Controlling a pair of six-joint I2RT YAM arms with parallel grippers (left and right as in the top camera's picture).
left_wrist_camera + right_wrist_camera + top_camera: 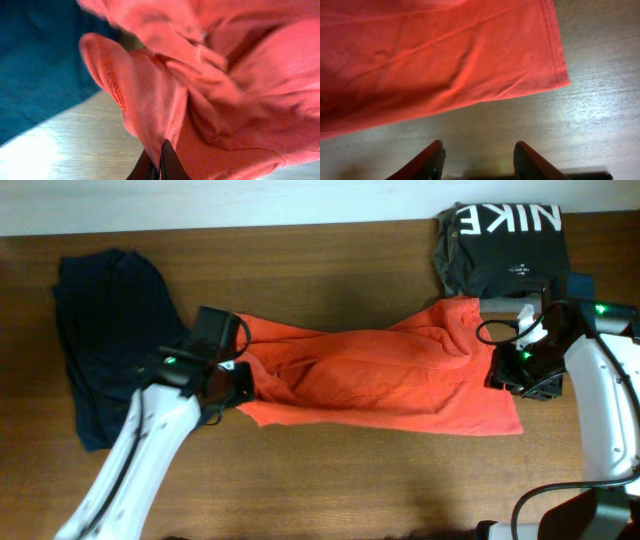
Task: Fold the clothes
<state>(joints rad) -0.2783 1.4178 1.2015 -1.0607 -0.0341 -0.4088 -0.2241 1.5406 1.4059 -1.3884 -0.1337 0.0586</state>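
The orange-red T-shirt (380, 375) lies stretched across the middle of the table, wrinkled, no print showing. My left gripper (240, 385) is shut on its left end; the left wrist view shows the cloth (210, 85) pinched between the closed fingers (159, 160). My right gripper (508, 370) is open and empty at the shirt's right edge; in the right wrist view its fingers (479, 155) hover over bare wood just off the shirt's hem (470, 65). The dark navy garment (110, 330) lies at the far left and shows behind the shirt in the left wrist view (40, 65).
A black shirt with white NIKE lettering (505, 245) lies folded at the back right, close to my right arm. The wooden table (350, 480) has bare wood along the front.
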